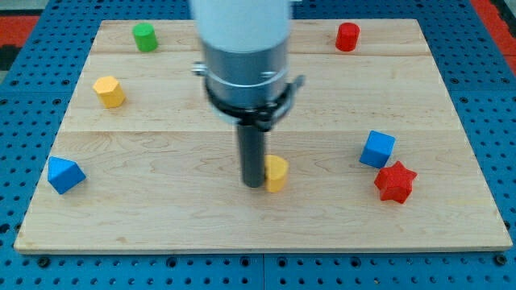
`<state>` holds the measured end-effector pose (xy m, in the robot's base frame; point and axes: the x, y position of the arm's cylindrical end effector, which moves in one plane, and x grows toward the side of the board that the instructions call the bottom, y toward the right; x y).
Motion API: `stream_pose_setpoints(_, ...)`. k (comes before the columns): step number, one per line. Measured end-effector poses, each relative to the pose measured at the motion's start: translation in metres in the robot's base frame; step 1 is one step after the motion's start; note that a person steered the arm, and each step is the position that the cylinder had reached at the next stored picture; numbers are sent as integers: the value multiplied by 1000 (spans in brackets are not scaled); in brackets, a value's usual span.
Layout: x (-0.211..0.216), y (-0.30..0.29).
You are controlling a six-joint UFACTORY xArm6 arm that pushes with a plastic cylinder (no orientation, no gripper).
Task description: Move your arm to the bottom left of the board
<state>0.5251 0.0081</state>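
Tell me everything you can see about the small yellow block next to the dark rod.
The small yellow block looks like smooth painted wood, its left side hidden behind the dark rod, so its shape is unclear. It sits upright on the light wooden board, slightly below centre. My tip stands at its left edge, apparently touching. No other block is near.

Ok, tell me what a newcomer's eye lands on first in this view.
The big grey arm housing dominates the view's top centre, ending in a dark rod whose tip, my tip, sits mid-board right against a small yellow block. Next come the red star block and blue cube, close together at the view's right. A blue triangular block sits alone near the wooden board's left edge.
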Motion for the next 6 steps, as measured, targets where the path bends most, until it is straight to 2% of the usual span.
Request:
stream_pose_setpoints(1, -3, 42)
stream_pose_setpoints(2, -14, 55)
stream_pose_setpoints(3, 0, 21)
stream_pose_setpoints(4, 54, -10)
stream_pose_setpoints(5, 84, -59)
stream_pose_setpoints(6, 83, -160)
